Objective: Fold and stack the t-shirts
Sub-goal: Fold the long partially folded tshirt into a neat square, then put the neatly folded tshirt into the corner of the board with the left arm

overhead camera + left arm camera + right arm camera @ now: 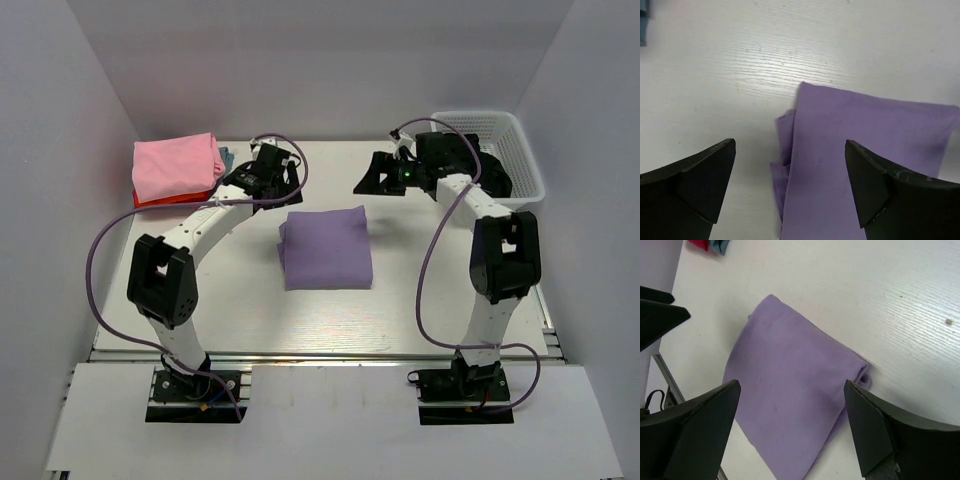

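The lavender t-shirt [326,247] lies folded into a compact rectangle on the table [430,310], and neither arm touches it. The left gripper [790,144] hangs above its far left corner and the right gripper [792,385] above its far right side. Both have their jaws spread wide and hold nothing. Beyond the shirt's far left corner sits the stack: a pink t-shirt [178,167] on top, with a red one [160,199] and a grey-blue one [228,157] peeking out beneath. Folding looks finished, so stacking is the step in hand. Loose layers show along the lavender shirt's left edge. The next move therefore likely calls for pinching through all layers at once, then carrying the bundle onto the pink shirt.
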Robot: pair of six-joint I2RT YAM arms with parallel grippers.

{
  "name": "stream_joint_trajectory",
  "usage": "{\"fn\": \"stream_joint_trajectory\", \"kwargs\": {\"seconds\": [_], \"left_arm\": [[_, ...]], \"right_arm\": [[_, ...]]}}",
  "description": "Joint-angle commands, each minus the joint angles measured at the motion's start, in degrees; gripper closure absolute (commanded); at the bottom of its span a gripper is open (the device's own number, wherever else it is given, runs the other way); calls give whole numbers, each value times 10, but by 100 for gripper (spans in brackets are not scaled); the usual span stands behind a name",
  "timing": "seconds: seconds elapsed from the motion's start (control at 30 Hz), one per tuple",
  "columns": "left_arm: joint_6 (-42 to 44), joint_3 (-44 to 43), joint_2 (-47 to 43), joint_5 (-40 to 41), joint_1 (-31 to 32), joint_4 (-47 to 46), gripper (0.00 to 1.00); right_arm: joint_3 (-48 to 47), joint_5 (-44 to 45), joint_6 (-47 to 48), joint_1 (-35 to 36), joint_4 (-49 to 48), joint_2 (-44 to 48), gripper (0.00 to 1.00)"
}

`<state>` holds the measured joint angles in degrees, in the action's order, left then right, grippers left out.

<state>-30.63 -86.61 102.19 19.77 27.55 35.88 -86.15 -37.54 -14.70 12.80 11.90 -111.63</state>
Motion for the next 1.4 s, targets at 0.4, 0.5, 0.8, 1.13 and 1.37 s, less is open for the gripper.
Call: {"fn": "stream_joint_trajectory", "kwargs": {"seconds": [0.4,0.5,0.8,1.13,1.37], "left_arm": [[48,135,-9,-155,17,-31,0],[42,149,-9,-179,10,-46,0],[42,162,65,-196,10,-109,0],[58,152,145,-239,15,-148,42],[71,128,174,-215,15,-147,100]], "right_arm": [[217,-93,-7,21,-92,147,10],[237,-95,-14,21,-104,150,10],[300,-96,-24,21,-111,187,10],[362,-165,-67,17,-183,235,10],[382,-99,-41,14,-129,302,10]]}}
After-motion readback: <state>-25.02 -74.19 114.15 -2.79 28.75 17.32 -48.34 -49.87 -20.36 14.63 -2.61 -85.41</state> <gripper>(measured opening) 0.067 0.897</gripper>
